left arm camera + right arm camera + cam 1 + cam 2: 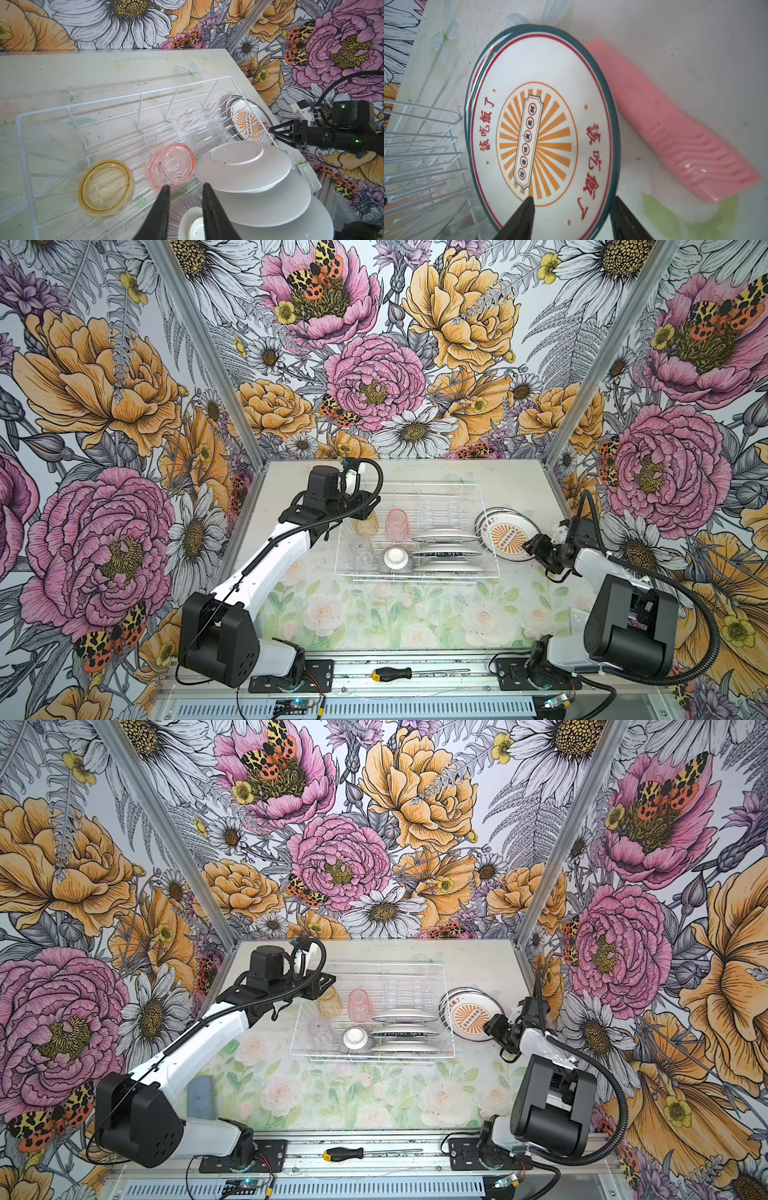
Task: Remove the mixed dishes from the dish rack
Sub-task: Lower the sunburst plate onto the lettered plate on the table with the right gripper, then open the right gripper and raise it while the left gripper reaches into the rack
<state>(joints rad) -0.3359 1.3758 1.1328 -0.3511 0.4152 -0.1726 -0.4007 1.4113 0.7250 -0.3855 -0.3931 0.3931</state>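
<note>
The printed plate [542,124] lies face up on another plate, on the table [374,614] just beside the right end of the dish rack [432,485]. Its near rim runs between the jaws of the right gripper [573,199], which are spread wide; whether either touches it I cannot tell. The left gripper [186,187] hovers over the rack near the pink tumbler [172,164] and the striped bowl [185,207], jaws slightly apart and empty. The table has a pale rose print, and the walls [374,364] bear big flowers.
</note>
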